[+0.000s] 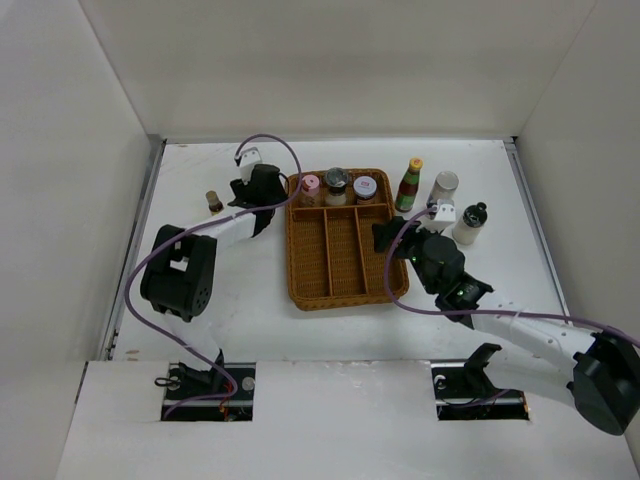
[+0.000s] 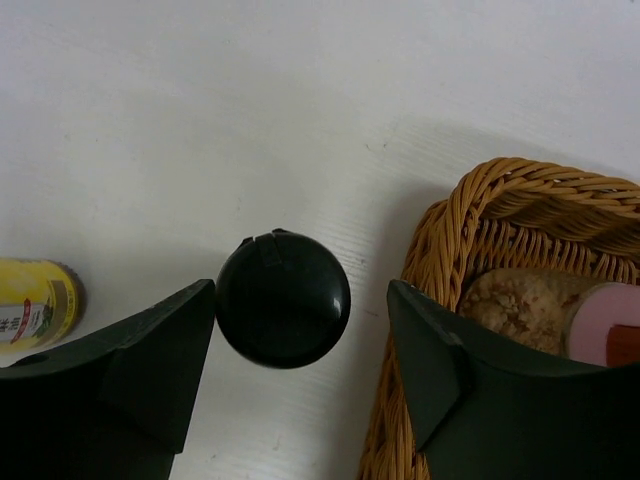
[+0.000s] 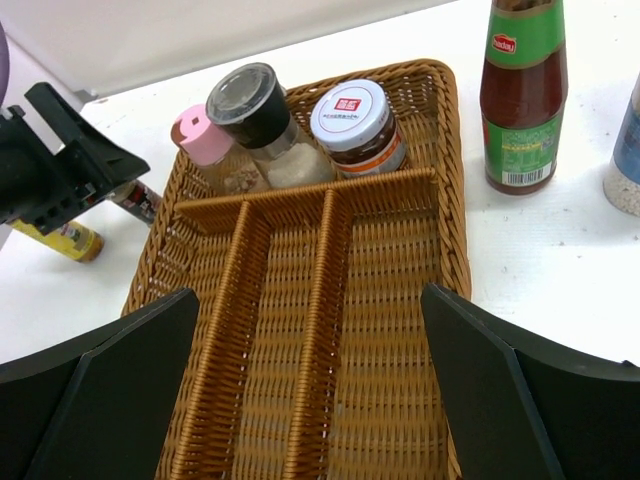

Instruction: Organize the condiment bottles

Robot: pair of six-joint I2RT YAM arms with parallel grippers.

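Black-capped btl [image 2: 283, 298] body hidden under own cap.

**A:** What sits in the middle of the counter?
**B:** A brown wicker tray [image 1: 345, 265], rectangular, lying flat on the white counter [image 1: 250, 320].
**A:** How is it divided inside?
**B:** A cross divider cuts off one strip at the far end. Two long dividers run from it toward the near end, making three lanes side by side.
**A:** And the rim?
**B:** Thick braided cane, rounded at the corners.
**A:** What surrounds the counter?
**B:** Plain white walls [image 1: 340, 60] at the back and on both sides. The counter's surface shows a few faint scuffs.
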